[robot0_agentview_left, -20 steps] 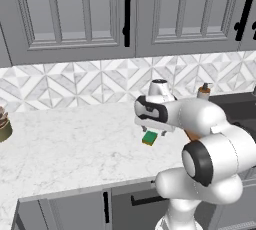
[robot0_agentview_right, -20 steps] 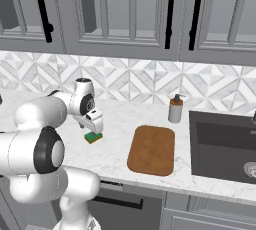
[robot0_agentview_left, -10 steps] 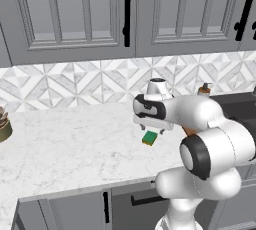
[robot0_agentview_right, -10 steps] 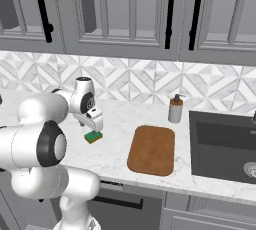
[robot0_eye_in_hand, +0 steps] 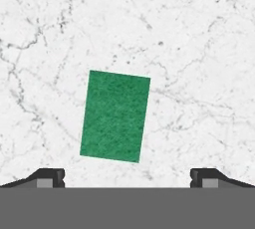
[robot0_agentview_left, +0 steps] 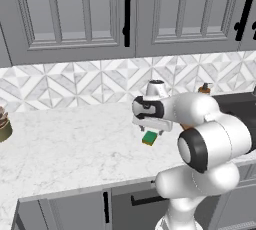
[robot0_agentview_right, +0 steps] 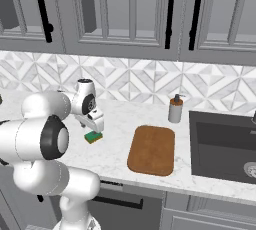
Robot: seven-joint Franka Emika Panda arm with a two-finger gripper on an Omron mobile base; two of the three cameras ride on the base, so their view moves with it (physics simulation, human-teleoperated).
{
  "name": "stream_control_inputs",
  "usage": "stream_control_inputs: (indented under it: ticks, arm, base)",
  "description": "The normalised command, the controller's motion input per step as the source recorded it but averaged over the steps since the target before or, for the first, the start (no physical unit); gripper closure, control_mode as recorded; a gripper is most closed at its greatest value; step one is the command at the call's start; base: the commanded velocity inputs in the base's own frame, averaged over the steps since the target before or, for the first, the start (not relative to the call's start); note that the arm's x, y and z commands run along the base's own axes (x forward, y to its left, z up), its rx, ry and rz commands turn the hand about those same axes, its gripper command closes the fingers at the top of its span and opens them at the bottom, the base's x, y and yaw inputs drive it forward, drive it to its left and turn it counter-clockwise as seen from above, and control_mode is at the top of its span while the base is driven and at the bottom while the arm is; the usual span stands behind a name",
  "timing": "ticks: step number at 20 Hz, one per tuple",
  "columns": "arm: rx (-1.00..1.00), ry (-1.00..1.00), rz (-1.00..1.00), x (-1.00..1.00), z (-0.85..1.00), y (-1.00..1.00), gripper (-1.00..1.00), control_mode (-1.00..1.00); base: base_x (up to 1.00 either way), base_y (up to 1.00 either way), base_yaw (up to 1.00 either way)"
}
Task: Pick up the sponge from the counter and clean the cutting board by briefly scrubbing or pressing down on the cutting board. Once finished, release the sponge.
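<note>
Lowered a little toward the counter (robot0_agentview_right: 115, 156) since a second ago, jaws spread wide and grasping nothing. Gripper (robot0_eye_in_hand: 127, 175) poised directly above the sponge (robot0_eye_in_hand: 115, 116), apparently not touching yet, though the gap is hard to judge from above. Sponge lying green side up on bare marble, well back from the front edge, slightly skewed to the finger line. Cutting board (robot0_agentview_right: 152, 149) well apart from it, toward the sink (robot0_agentview_right: 220, 146) and nearer the front edge. Best to roll the wrist square to the sponge, centre over it, descend straight, then close across the narrow width.
</note>
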Motion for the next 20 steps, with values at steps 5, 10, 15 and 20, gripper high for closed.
stream_control_inputs:
  ticks: [5,10,15,20]
  arm:
    - [0.00,0.02,0.00,0.00,-0.03,0.00,-1.00,-1.00]
    - [0.00,0.01,-0.01,0.00,0.00,0.00,-1.00,-1.00]
    - [0.00,0.02,-0.01,0.00,-0.07,0.00,-1.00,-1.00]
    - [0.00,0.05,-0.02,0.00,-0.16,0.00,-1.00,-1.00]
  base:
    - [0.00,0.00,0.00]
    - [0.00,0.00,0.00]
    - [0.00,0.00,0.00]
    - [0.00,0.00,0.00]
